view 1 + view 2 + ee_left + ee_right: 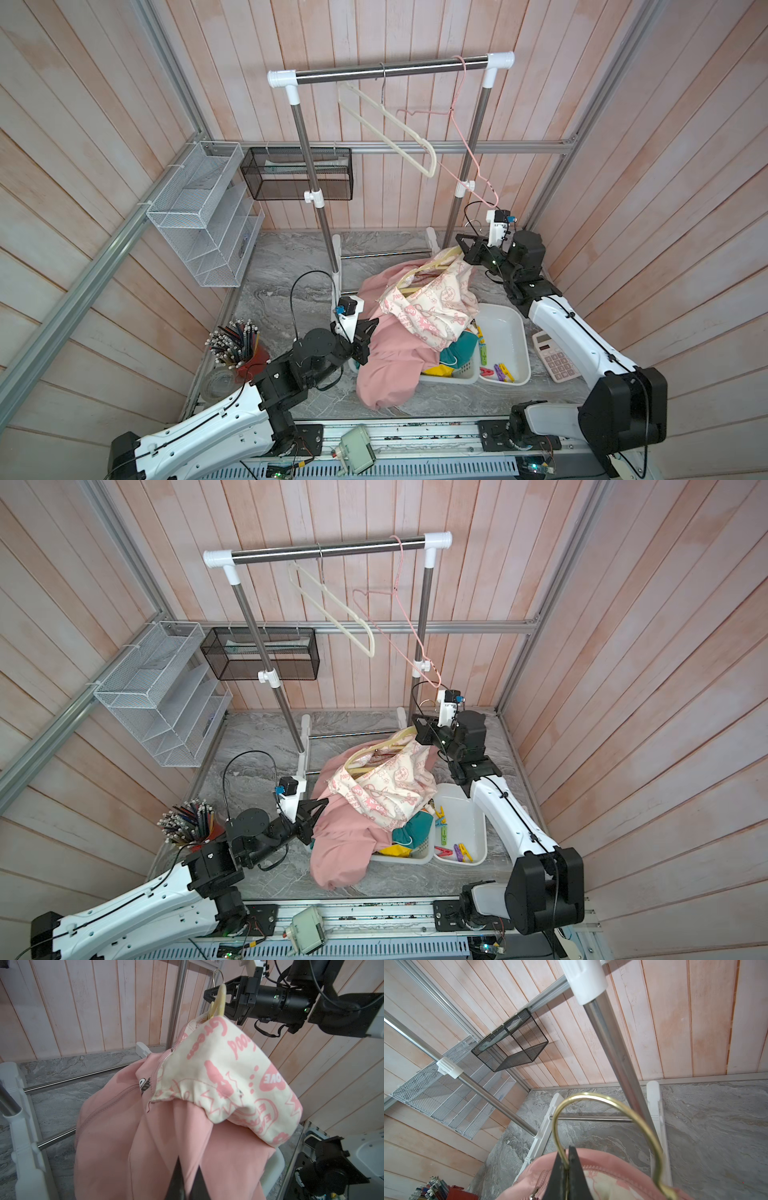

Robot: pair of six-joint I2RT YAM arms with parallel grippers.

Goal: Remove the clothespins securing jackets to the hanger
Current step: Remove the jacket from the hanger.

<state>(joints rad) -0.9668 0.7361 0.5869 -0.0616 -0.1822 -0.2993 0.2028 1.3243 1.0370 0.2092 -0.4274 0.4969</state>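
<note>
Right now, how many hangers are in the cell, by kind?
Cream plastic hanger on the steel rail: 1
Pink wire hanger on the same rail: 1
Pale yellow hanger with a brass hook, off the rail, inside the pink jacket, hook pinched in the right claw: 1
Total: 3

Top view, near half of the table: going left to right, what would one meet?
Cup of pencils → left tool → pink jacket → white tray holding clothespins → calculator.
</note>
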